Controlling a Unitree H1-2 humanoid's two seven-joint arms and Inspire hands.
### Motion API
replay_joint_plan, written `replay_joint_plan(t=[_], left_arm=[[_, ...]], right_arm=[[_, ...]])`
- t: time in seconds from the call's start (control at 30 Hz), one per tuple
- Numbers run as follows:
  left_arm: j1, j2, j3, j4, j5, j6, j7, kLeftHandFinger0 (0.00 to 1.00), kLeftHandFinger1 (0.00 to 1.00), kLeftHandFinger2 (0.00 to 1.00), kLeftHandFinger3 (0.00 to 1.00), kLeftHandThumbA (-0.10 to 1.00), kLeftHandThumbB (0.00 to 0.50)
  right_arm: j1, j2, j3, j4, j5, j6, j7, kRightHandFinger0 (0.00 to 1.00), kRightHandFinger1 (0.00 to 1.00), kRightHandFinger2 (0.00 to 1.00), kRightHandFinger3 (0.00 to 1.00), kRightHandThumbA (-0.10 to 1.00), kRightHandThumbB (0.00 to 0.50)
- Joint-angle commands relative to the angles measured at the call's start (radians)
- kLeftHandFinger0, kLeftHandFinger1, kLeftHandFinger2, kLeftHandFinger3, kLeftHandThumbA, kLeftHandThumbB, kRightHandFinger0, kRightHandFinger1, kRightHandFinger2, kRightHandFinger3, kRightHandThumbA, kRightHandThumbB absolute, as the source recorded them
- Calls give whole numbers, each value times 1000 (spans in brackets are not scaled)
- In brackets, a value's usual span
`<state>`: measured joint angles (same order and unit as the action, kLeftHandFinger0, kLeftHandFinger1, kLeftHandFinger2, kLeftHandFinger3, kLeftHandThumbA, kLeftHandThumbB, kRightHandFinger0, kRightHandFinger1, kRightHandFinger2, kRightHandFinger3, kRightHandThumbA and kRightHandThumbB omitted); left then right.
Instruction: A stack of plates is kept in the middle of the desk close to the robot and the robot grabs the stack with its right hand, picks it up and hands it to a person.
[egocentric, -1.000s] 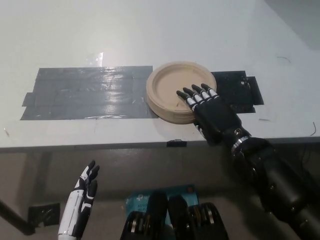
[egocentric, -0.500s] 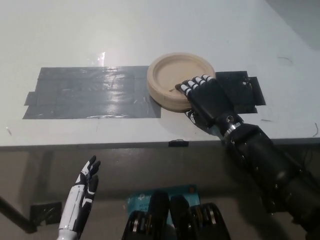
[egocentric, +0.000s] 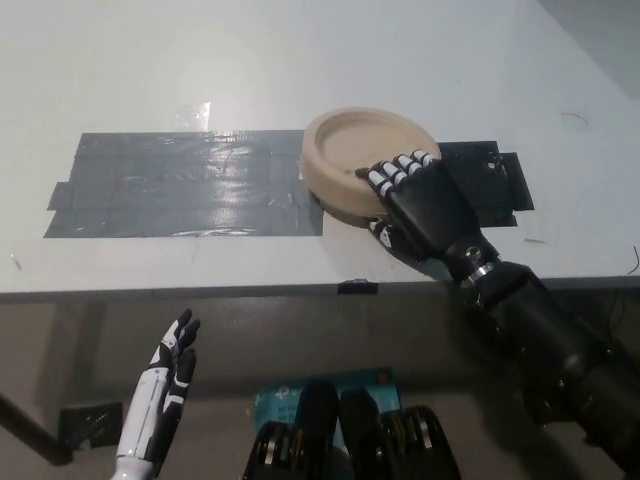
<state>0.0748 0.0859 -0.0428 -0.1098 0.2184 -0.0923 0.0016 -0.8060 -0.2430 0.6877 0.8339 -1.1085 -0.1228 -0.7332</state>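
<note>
A tan stack of round plates (egocentric: 355, 150) is in the middle of the white desk (egocentric: 300, 60), over the dark tape. My black right hand (egocentric: 420, 205) is shut on the stack's near right rim, fingers curled over the edge into the top plate. The stack looks slightly tilted and raised on the held side. My white left hand (egocentric: 160, 395) hangs below the desk edge at the lower left, fingers apart and holding nothing.
A wide strip of dark grey tape (egocentric: 185, 185) lies across the desk to the left of the plates, and a black patch (egocentric: 490, 185) to their right. The desk's front edge (egocentric: 200, 292) runs just below the hand.
My right hand's fingers went from lying flat on the plate to curled over its rim. The stack has shifted slightly right and up with the hand. Left hand still.
</note>
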Motion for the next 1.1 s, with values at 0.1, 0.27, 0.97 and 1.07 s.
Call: replay_joint_plan(t=[0.1,0.27,0.97,1.07], left_arm=[[-16,12,4,-12,-9,-17,-1,1000,1000,1000,1000,1000,0],[-21,14,5,-11,-12,-16,-2,1000,1000,1000,1000,1000,0],[-38,19,1,-13,-14,-6,-7,1000,1000,1000,1000,1000,0],[-22,17,-5,-22,-10,-3,-9,1000,1000,1000,1000,1000,0]], right_arm=[[-15,-82,-57,-276,-17,-31,-102,0,0,581,160,-100,267],[3,-107,-89,-414,-3,-41,-33,0,0,555,165,-100,291],[-24,-86,-100,-373,-19,-78,-18,0,0,428,150,-100,312],[-36,-78,-94,-336,-35,-73,-42,0,0,430,102,-100,306]])
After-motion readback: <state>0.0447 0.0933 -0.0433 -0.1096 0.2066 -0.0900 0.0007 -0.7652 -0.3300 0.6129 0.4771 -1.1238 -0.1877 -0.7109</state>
